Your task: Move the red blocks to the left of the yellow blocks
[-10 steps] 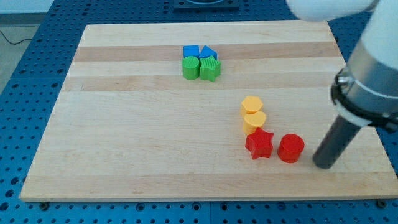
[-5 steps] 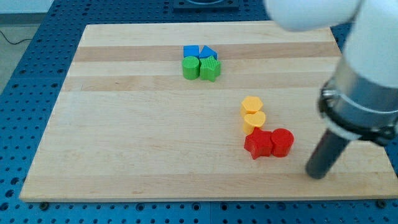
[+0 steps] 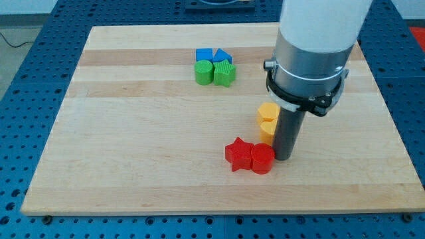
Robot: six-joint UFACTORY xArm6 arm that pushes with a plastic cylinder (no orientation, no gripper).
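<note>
A red star block (image 3: 238,154) and a red cylinder block (image 3: 261,159) lie touching side by side near the view's bottom centre. Two yellow blocks sit just above and right of them: a yellow hexagon block (image 3: 267,111) and below it a second yellow block (image 3: 267,129), partly hidden by my rod, its shape unclear. My tip (image 3: 283,157) rests on the board right against the red cylinder's right side, below the yellow blocks.
A cluster of two blue blocks (image 3: 212,55) and two green blocks (image 3: 214,72) sits near the view's top centre. The wooden board (image 3: 133,133) lies on a blue perforated table. The arm's large white body covers the view's upper right.
My tip has swept left from the board's right side, pushing the red cylinder and red star leftward. They now sit below the yellow blocks and slightly to their left.
</note>
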